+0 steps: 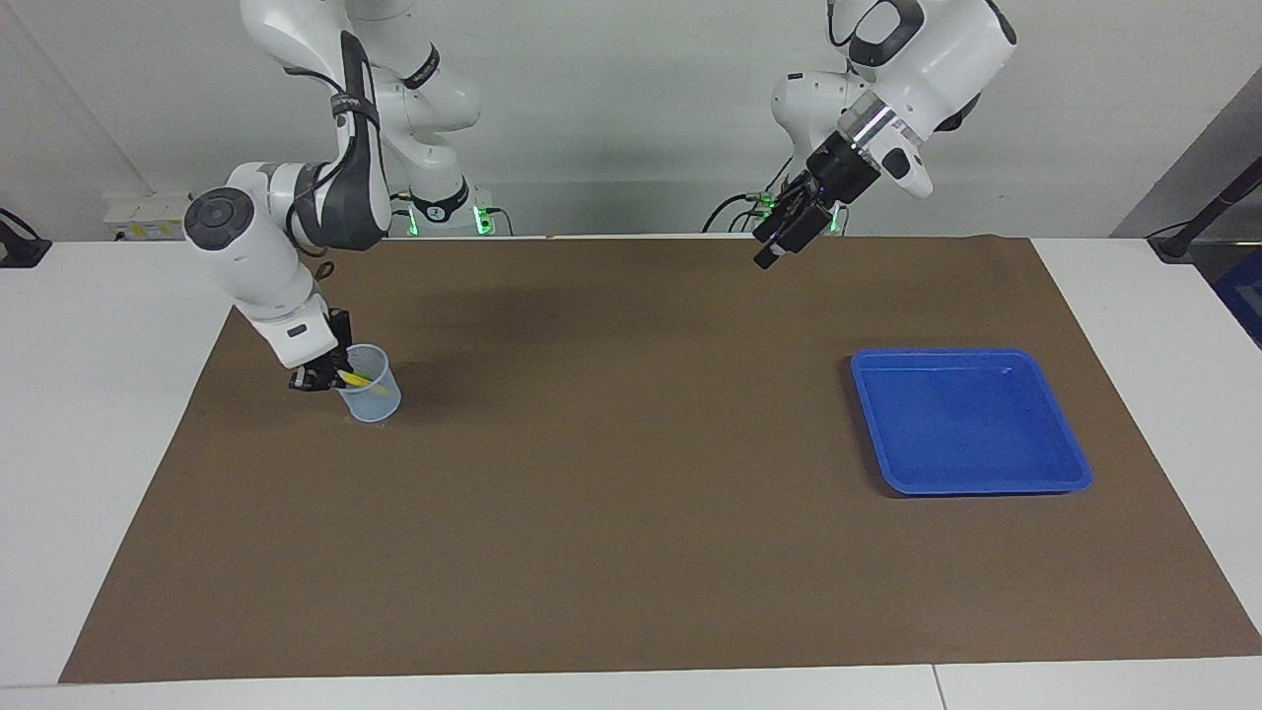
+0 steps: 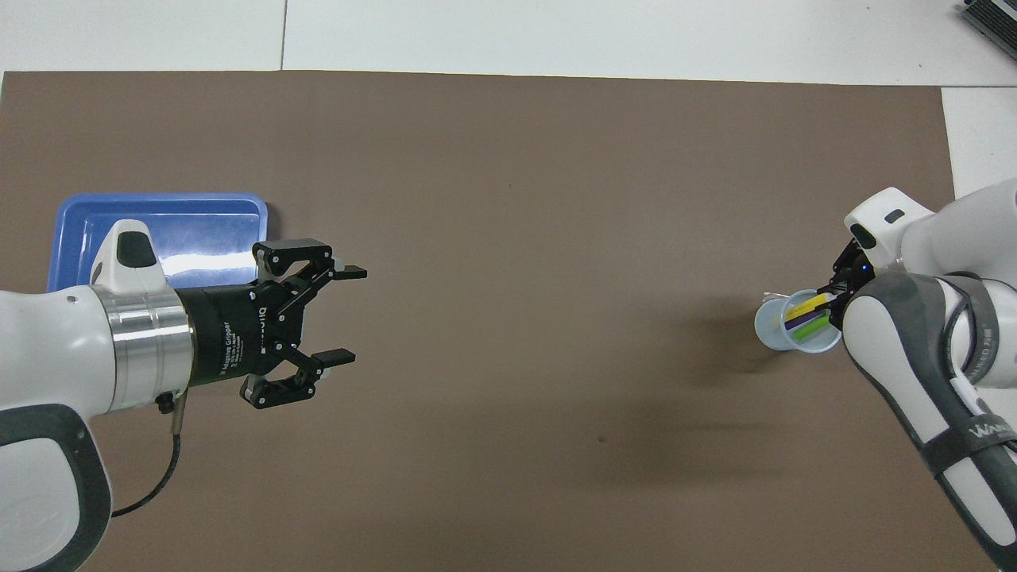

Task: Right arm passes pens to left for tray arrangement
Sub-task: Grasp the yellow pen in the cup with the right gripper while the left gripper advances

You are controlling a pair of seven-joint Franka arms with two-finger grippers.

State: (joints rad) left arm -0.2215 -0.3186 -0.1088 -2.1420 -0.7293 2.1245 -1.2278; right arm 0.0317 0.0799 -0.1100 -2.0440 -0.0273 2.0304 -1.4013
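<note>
The yellow pen (image 2: 804, 305), purple pen (image 2: 795, 318) and green pen (image 2: 810, 328) stand slanted in a small pale-blue cup (image 2: 769, 332) at the right arm's end of the mat. My right gripper (image 1: 315, 378), with its blue light, is at the cup's rim, closing on the yellow pen's (image 1: 355, 378) upper end. In the overhead view the right gripper (image 2: 839, 291) is mostly hidden by its arm. My left gripper (image 2: 346, 315) is open and empty, raised in the air (image 1: 774, 251) beside the blue tray (image 2: 183, 208), toward the mat's middle. The tray (image 1: 971, 488) holds nothing.
A brown mat (image 1: 631, 513) covers most of the white table. The cup (image 1: 375, 399) stands near the mat's edge at the right arm's end. The left arm's wrist overlaps the tray's nearer rim in the overhead view.
</note>
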